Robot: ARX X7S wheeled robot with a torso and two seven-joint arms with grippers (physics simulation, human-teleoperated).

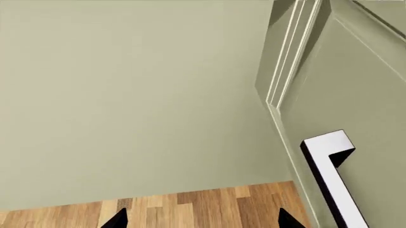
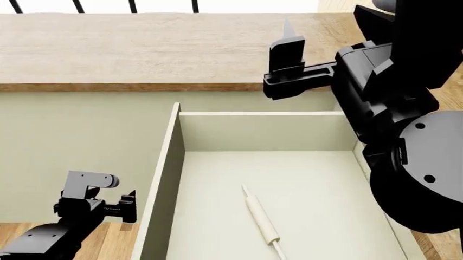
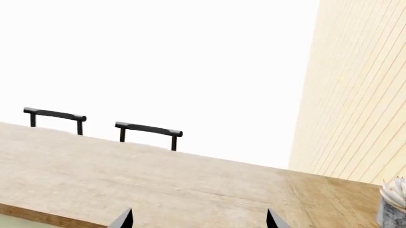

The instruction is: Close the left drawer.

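The left drawer (image 2: 261, 131) is pulled far out from under the wooden countertop (image 2: 130, 49), its pale cream-green box open to the head view. A pale rolling pin (image 2: 261, 219) lies on its floor. My left gripper (image 2: 130, 208) hangs low just outside the drawer's left wall (image 2: 168, 179), apart from it. Its jaws are open with only wood floor between the fingertips (image 1: 117, 219). My right gripper (image 2: 278, 70) is raised over the countertop behind the drawer's back right corner, open and empty (image 3: 198, 219).
In the left wrist view a plain cream-green panel (image 1: 127, 95) faces me, with a panelled front bearing a white bar handle (image 1: 330, 175) beside it. Plank floor (image 1: 203, 202) lies below. On the countertop a potted plant (image 3: 394, 199) stands near a slatted wall (image 3: 362, 85).
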